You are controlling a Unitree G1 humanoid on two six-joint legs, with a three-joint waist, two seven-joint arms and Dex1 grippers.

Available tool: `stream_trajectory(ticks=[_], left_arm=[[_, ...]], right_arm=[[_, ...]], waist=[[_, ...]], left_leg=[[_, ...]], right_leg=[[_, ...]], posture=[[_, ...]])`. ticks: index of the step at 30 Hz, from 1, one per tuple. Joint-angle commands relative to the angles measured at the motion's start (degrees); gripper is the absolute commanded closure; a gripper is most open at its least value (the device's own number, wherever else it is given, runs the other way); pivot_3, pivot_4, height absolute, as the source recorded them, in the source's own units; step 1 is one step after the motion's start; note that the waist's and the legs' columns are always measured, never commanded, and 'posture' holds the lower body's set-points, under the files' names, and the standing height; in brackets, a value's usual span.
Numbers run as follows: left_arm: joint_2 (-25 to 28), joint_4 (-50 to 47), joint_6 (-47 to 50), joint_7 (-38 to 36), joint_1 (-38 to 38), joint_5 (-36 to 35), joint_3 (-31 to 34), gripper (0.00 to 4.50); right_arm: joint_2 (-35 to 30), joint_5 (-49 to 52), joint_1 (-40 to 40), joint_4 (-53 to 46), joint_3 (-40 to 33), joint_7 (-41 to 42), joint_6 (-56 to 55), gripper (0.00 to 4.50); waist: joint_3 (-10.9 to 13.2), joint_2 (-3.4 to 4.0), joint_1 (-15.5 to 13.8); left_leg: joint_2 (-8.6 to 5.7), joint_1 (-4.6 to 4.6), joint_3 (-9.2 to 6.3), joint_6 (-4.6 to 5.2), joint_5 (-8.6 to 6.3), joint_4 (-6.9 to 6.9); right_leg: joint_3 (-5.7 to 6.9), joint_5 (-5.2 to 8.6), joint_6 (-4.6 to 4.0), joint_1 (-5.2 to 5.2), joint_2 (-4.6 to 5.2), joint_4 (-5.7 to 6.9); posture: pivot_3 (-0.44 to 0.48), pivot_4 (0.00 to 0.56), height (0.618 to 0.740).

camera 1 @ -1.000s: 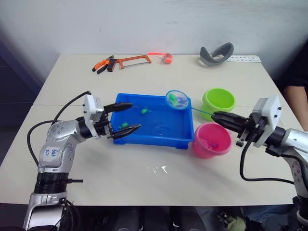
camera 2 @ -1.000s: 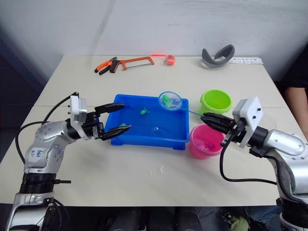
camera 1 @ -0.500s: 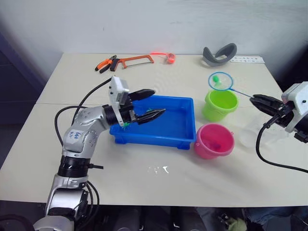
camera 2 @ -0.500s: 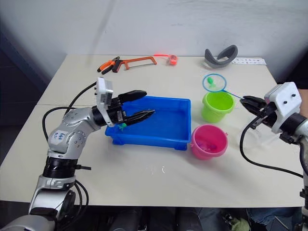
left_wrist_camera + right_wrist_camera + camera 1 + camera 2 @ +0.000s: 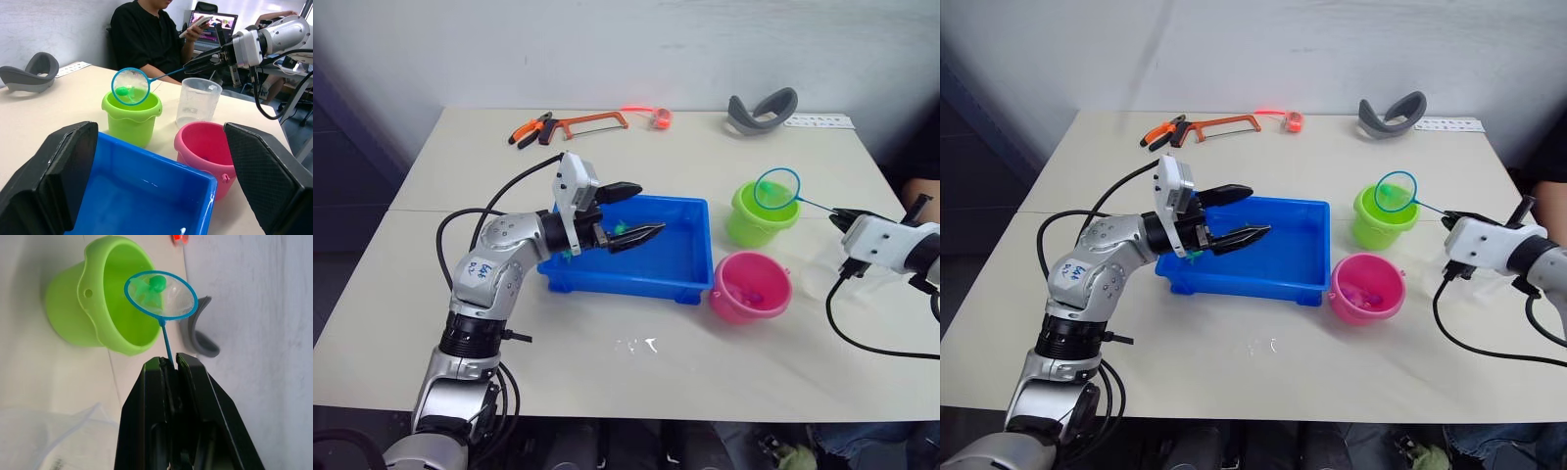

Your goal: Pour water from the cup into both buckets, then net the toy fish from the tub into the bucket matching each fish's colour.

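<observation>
My right gripper is shut on the thin handle of the net. Its blue hoop hangs tilted just above the lime green bucket, with a green toy fish lying in the mesh. The hot pink bucket stands in front of the green one and holds a pink fish. The clear cup stands upright right of the pink bucket. My left gripper is open and empty over the blue tub, where a green fish lies under the fingers.
An orange hacksaw, pliers and an orange tape roll lie along the table's far edge, and a grey headset at the far right. A seated person with a phone and a laptop are beyond the right edge.
The net has swung right with the green fish, from over the tub to above the green bucket. My left gripper has moved right, over the tub, staying open.
</observation>
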State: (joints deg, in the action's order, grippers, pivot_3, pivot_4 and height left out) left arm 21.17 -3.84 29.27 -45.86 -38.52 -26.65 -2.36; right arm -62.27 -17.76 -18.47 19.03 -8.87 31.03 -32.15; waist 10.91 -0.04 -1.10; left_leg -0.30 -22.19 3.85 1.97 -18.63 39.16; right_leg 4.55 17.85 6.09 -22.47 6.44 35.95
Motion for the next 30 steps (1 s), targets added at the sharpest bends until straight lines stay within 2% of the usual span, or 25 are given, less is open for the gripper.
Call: stream_trajectory(ticks=[1,9,19,26,30], left_arm=[[-0.1,-2.6,-1.1,0.1,0.1,-0.4,0.5,0.03],[-0.1,-1.7,-2.3,0.3,1.2,0.1,0.7,0.03],[-0.8,1.1,-3.6,-0.6,0.3,0.4,-0.1,0.03],[-2.9,7.1,-7.6,-2.6,-3.0,2.3,-1.4,0.03],[-1.6,8.2,-9.4,-4.1,-1.7,3.0,-0.6,0.03]], right_arm=[[-4.4,-9.8,-0.7,0.7,1.2,-7.9,-6.4,4.50],[-7.9,-22.7,-0.7,0.9,2.7,-20.9,-7.0,4.50],[-11.7,-29.0,-3.3,4.5,7.4,-27.6,-7.5,4.50],[-12.7,-29.8,-1.9,3.0,8.3,-29.6,-7.8,4.50],[-10.5,-16.5,-0.7,2.3,4.3,-25.4,-8.8,4.50]], waist=[[0.0,0.00,0.0],[0.0,0.00,0.1],[0.0,0.01,0.4],[0.0,0.01,0.4],[0.0,0.01,0.6]], left_leg=[[0.00,0.00,-0.01,-0.01,0.01,0.00],[0.03,0.00,-0.02,-0.05,0.03,0.00],[0.03,0.00,-0.01,-0.07,0.04,0.00],[0.02,-0.01,0.00,-0.08,0.05,-0.01],[0.04,-0.01,0.00,-0.09,0.05,-0.05]], right_leg=[[0.00,0.00,0.00,0.00,0.00,0.00],[-0.05,0.00,0.00,0.01,-0.02,0.00],[-0.05,0.00,-0.01,0.01,-0.06,-0.01],[-0.01,0.00,0.00,0.00,-0.10,0.00],[-0.01,0.00,-0.01,0.00,-0.11,-0.01]], posture=[[0.000,0.150,0.740],[0.000,0.150,0.740],[0.000,0.150,0.740],[0.000,0.150,0.740],[0.000,0.150,0.740]])
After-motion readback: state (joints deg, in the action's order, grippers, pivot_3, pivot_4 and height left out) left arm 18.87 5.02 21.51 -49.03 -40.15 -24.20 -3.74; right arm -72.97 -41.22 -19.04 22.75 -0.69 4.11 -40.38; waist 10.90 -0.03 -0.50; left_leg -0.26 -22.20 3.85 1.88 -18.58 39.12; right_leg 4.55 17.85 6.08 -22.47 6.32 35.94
